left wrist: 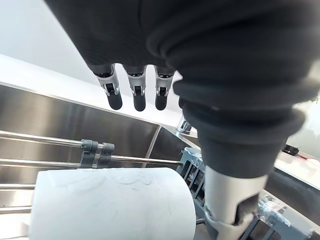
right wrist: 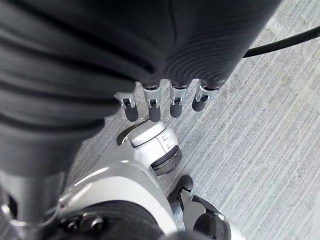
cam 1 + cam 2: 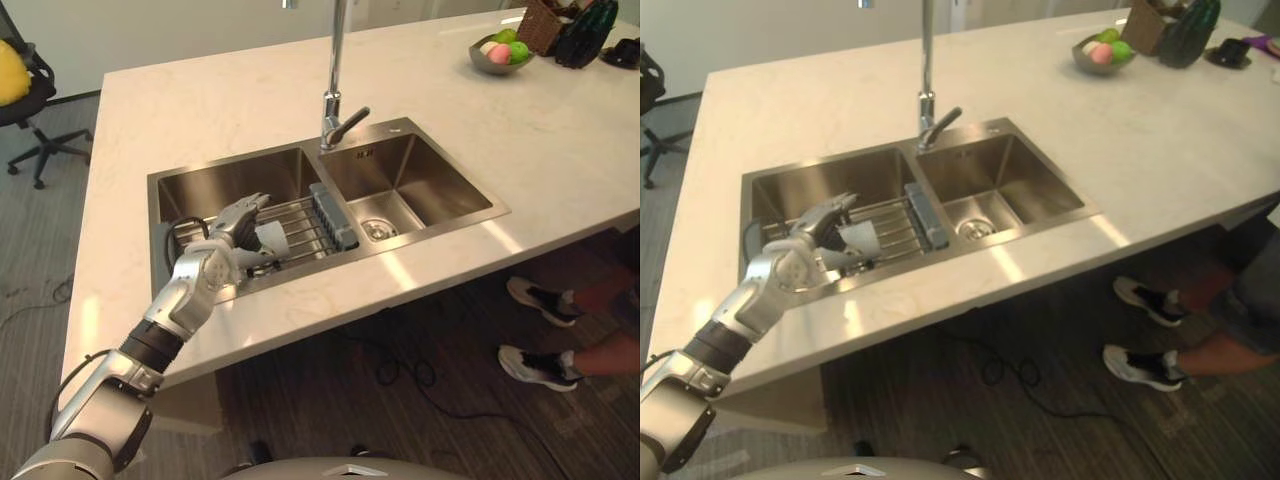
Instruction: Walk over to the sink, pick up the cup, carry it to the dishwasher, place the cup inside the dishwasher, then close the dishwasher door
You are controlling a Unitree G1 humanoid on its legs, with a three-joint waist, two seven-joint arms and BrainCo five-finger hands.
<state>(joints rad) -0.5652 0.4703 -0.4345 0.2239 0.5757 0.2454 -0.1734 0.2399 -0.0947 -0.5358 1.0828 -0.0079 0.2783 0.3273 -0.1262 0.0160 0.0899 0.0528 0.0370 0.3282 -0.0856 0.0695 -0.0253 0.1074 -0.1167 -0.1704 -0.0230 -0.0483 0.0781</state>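
Observation:
A white cup (image 3: 273, 240) lies on its side on a wire rack (image 3: 302, 222) across the left basin of the steel sink (image 3: 420, 232). My left hand (image 3: 233, 228) reaches in over the front rim and hovers just above the cup. In the left wrist view its fingers (image 1: 139, 95) hang straight above the cup (image 1: 112, 202), with the thumb (image 1: 227, 200) beside the cup's end; nothing is gripped. My right hand (image 2: 151, 107) hangs with relaxed fingers over the grey floor, holding nothing.
A tall faucet (image 3: 335, 90) rises behind the divider between the basins. A grey holder (image 3: 333, 215) sits at the rack's right end. A fruit bowl (image 3: 500, 52) stands far right on the counter. A person's shoes (image 3: 540, 300) are at the right, an office chair (image 3: 25, 90) far left.

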